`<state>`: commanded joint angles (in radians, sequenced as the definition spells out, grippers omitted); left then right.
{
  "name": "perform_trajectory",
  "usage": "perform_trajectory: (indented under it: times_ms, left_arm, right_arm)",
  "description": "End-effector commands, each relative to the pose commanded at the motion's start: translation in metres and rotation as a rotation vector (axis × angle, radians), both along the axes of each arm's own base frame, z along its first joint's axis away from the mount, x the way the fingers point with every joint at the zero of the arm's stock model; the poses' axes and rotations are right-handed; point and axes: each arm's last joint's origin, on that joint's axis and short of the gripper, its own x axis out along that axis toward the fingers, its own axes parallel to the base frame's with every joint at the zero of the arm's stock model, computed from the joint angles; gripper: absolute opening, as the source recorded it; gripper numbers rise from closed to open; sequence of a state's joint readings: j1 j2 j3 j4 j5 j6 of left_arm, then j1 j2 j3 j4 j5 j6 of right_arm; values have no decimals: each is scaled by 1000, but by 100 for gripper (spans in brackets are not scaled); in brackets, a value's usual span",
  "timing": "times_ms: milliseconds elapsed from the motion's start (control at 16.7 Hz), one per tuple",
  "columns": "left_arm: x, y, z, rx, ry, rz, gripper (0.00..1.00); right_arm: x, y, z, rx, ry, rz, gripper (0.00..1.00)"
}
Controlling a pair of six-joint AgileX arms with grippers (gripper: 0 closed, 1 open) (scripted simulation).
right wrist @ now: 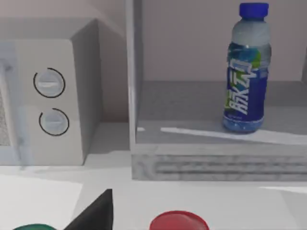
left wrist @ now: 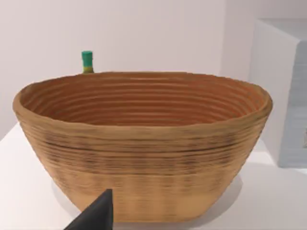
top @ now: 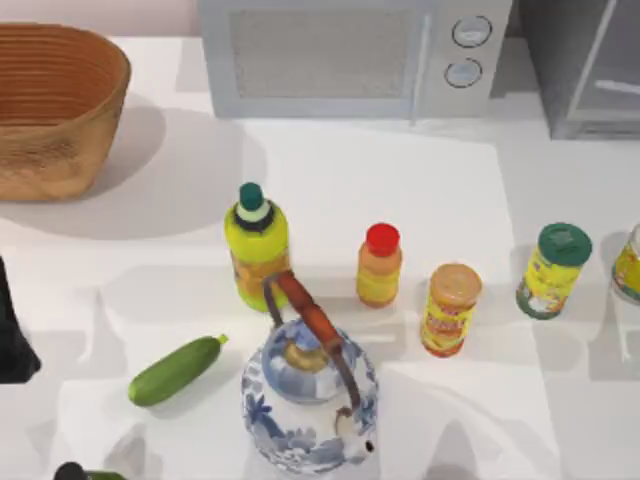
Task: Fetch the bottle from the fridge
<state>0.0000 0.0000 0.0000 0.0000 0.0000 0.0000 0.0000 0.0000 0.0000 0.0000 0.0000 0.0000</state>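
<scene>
The grey fridge (top: 578, 75) stands at the table's back right corner. In the right wrist view its compartment (right wrist: 192, 143) is open to the camera. The bottle (right wrist: 246, 72), pale with a blue label and a bright blue cap, stands upright on the fridge's shelf. A dark part of my right gripper (right wrist: 96, 213) shows low in that view, well short of the fridge and holding nothing I can see. My left arm (top: 10, 335) is parked at the table's left edge, and a dark part of its gripper (left wrist: 96, 215) faces the basket.
A woven basket (top: 60, 150) sits back left, the microwave (top: 350, 55) back centre. Mid-table stand a yellow-green bottle (top: 257, 245), an orange bottle (top: 380, 265), two yellow cans (top: 450, 310) (top: 553, 272), a patterned kettle (top: 310, 400) and a cucumber (top: 175, 371).
</scene>
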Motion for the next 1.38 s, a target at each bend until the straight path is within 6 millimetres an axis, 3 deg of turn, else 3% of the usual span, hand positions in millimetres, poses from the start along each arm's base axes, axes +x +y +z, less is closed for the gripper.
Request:
perform_trajectory:
  times_ms: [360,720,1080,1380]
  left_arm:
    - [0,0,0,0,0,0,100]
    - [0,0,0,0,0,0,100]
    - [0,0,0,0,0,0,100]
    - [0,0,0,0,0,0,100]
  right_arm:
    - [6,-3,6,-2,-14,2,100]
    - [38,-20,18,-9,-25,-1,100]
    - [78,-54,-4,5,24,-2,100]
    - [94,-82,-30,9,21,-1,100]
